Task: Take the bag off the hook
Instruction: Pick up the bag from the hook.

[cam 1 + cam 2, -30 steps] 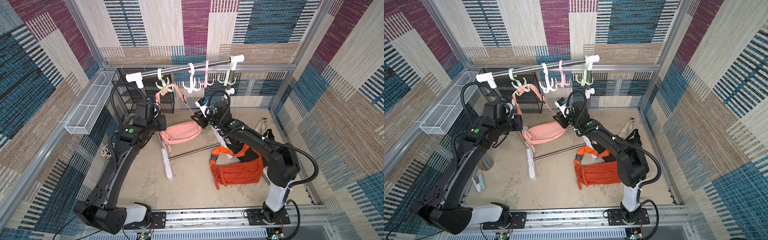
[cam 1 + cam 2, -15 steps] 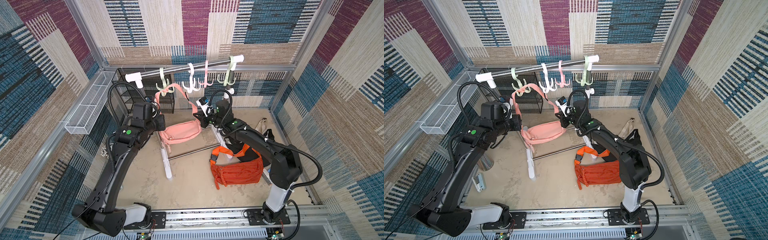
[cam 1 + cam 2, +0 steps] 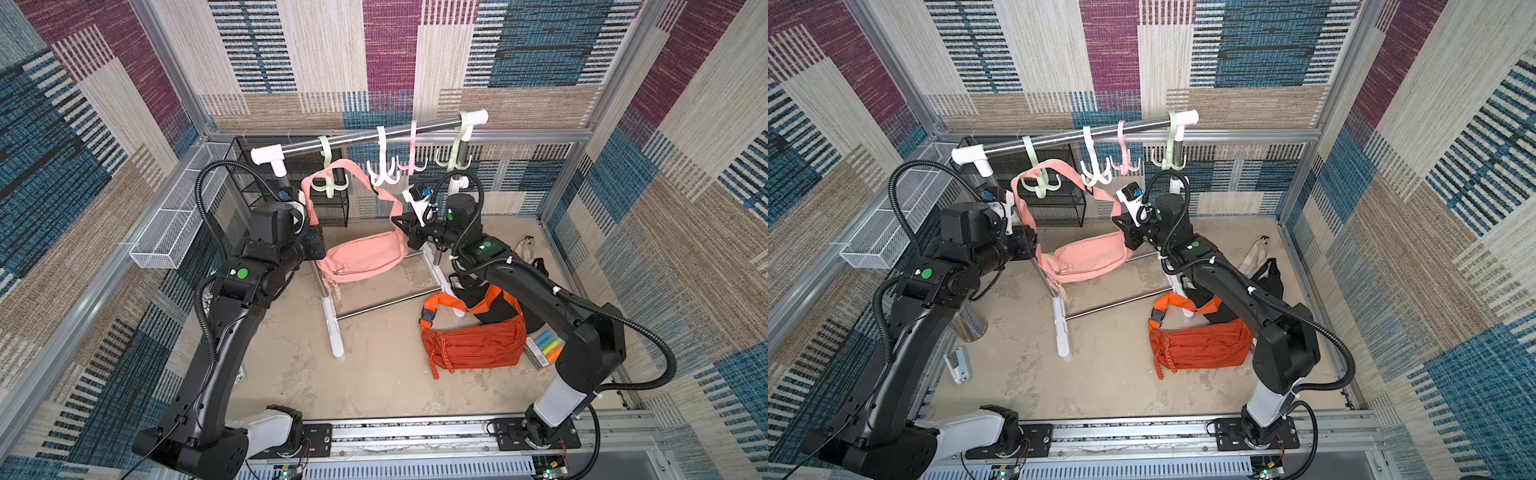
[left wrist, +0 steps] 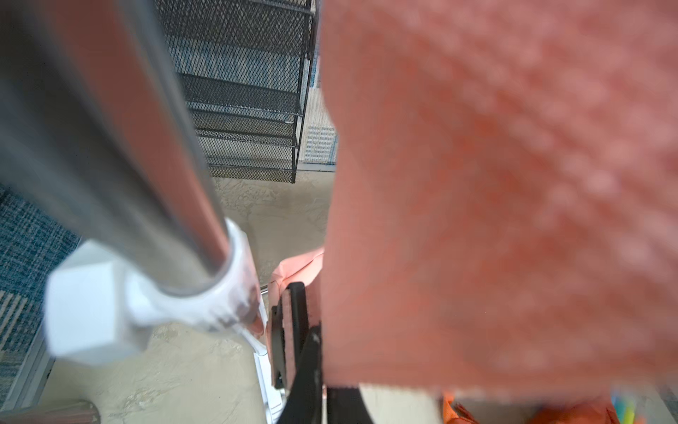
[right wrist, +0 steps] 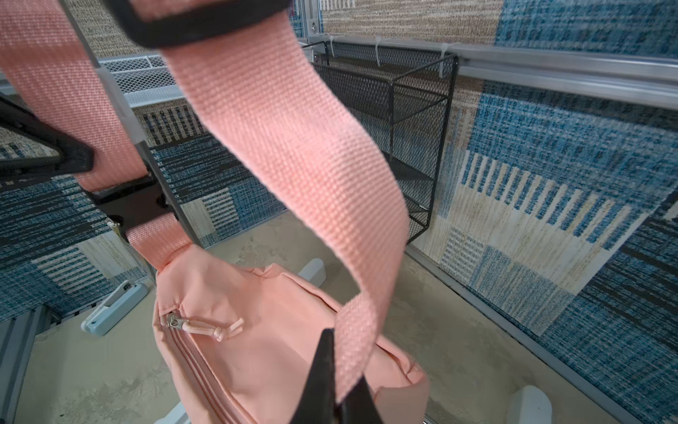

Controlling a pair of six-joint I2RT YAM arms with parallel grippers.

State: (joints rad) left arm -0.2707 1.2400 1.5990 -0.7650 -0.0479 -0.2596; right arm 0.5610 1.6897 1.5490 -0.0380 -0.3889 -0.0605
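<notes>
While the bag [image 3: 361,255] hangs by its strap [image 3: 359,174] from the hook [image 3: 330,187], it sits between the grippers; left gripper [image 4: 293,341] and right gripper [image 5: 339,385] each pinch the strap.

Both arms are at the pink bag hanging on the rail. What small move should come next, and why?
Probably raise both grippers together a little, then ease the bag toward the robot. The left gripper and right gripper are each shut on the strap near the ends of the pink bag. The strap's loop still sits over the pale green hook, so it likely needs slack to clear the prongs.
</notes>
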